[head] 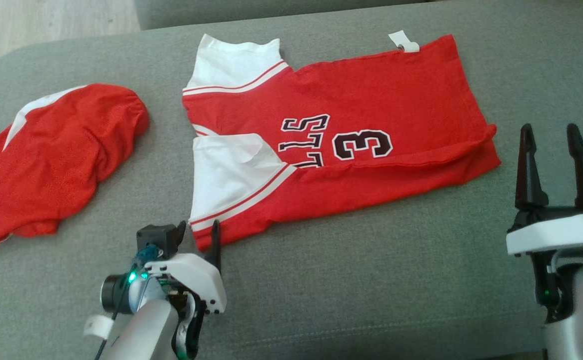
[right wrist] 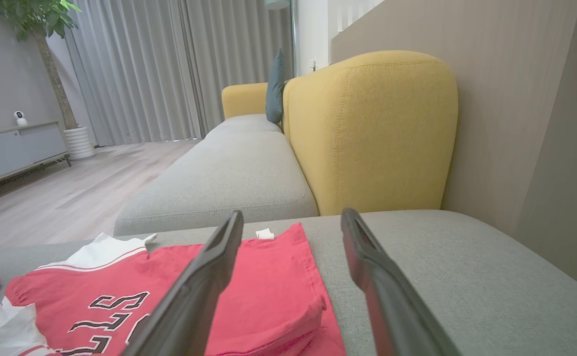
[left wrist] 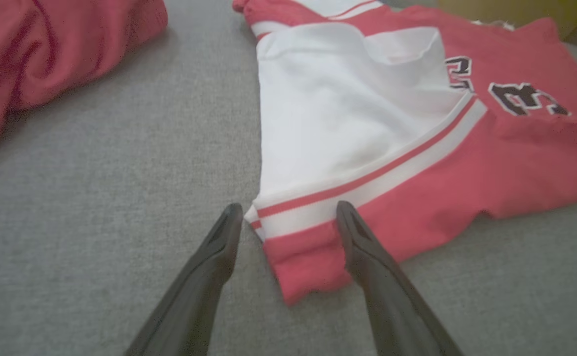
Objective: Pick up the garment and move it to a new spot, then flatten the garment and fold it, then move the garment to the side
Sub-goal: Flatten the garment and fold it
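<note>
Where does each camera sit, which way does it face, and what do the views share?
Head camera: looks forward and down at the red jersey on the grey seat; left claw lower left, right claw lower right, both open.
Left wrist camera: looks low along its fingers at the jersey's near corner.
Right wrist camera: looks level past its fingers, over the jersey, toward a yellow sofa back.
Shared: all show the jersey and the other red garment.
</note>
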Controlling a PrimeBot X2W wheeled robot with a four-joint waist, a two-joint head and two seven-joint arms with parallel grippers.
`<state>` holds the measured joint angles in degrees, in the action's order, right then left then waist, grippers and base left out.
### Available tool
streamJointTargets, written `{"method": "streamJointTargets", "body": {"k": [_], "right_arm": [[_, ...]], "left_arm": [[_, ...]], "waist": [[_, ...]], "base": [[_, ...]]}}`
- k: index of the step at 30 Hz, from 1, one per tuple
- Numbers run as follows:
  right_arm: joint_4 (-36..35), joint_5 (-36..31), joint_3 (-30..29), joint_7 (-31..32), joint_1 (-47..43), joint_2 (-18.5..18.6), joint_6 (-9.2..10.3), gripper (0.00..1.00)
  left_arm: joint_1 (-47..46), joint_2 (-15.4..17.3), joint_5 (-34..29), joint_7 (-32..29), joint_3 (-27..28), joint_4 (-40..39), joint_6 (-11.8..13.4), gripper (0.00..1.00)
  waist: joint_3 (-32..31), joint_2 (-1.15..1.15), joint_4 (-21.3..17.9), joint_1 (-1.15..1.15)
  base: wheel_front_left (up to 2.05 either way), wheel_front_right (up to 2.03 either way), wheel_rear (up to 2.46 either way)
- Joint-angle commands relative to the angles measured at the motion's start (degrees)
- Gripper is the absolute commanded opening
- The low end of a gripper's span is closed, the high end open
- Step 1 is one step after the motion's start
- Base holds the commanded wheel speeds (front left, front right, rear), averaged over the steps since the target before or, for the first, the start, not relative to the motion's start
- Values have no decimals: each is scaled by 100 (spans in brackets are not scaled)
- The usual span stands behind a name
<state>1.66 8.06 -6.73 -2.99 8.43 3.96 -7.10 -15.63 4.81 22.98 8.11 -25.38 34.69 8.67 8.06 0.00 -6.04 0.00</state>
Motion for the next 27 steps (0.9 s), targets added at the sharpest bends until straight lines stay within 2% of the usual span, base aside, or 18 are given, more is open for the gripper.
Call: {"method": "streamJointTargets", "body": {"k": [1, 6, 10, 11, 12, 15, 19, 27], "right_arm": [[-249, -36, 101, 26, 250, -20, -39, 100], [-326, -46, 95, 53, 283, -25, -39, 100], [-362, -91, 64, 87, 318, -24, -39, 100], [-366, -102, 44, 99, 328, -25, -39, 100], [-367, -109, 24, 112, 339, -26, -39, 100], [-353, -129, -37, 158, 356, -30, -39, 100], [-217, -156, -170, 394, 373, -47, -39, 100], [459, -277, -490, 1068, 560, -93, -39, 100]], "left_arm": [[-250, 69, -59, -45, 133, -59, 40, 100], [-378, 84, -82, -270, 31, 248, 15, 100], [-449, 80, -43, -477, -61, 437, -116, 100], [-468, 80, -28, -501, -79, 464, -164, 20], [-487, 84, -20, -507, -99, 481, -211, 0], [-529, 94, -8, -446, -103, 475, -254, 0], [-639, 131, 28, -5, 54, 314, -165, 0], [-791, 192, -82, 591, 199, -345, -68, 0]], "waist": [[17, 0, -29, 0], [49, 0, -96, 0], [60, 0, -142, 0], [63, 0, -149, 0], [66, 0, -153, 0], [68, 0, -154, 0], [86, 0, -119, 0], [152, 0, 91, 0]], "base": [[0, 0, 0], [0, 0, 0], [0, 0, 0], [0, 0, 0], [0, 0, 0], [0, 0, 0], [0, 0, 0], [0, 0, 0]]}}
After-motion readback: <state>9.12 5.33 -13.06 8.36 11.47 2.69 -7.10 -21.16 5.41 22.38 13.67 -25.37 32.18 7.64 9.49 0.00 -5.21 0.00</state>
